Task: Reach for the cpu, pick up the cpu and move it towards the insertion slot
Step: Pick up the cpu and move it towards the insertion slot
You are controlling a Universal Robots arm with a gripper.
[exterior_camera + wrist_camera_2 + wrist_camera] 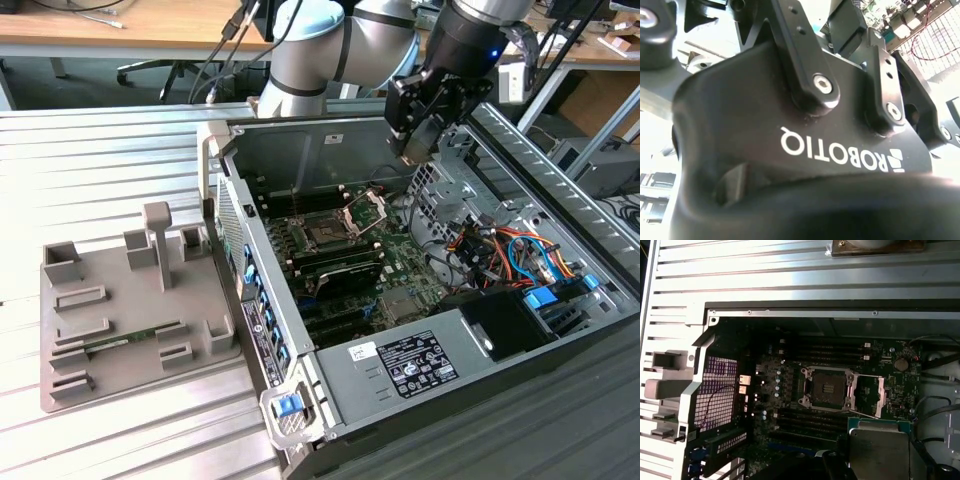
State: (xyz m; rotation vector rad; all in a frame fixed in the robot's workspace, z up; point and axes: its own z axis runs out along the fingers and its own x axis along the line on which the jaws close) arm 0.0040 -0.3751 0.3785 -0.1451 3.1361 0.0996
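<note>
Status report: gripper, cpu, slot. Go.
Gripper above the open case, shut on the cpu. Insertion slot open, frame flipped back, cpu not yet over it. Nothing in the way.

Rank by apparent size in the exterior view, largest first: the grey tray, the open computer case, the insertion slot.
1. Open computer case, the largest.
2. Grey tray, clearly smaller than the case.
3. Insertion slot, by far the smallest, lying inside the case on the green board.

Exterior view looks down obliquely on the open computer case [420, 300]; first wrist view looks straight down, sharing its socket [827, 388] near the centre; second wrist view hugs the gripper [805, 150] body.
</note>
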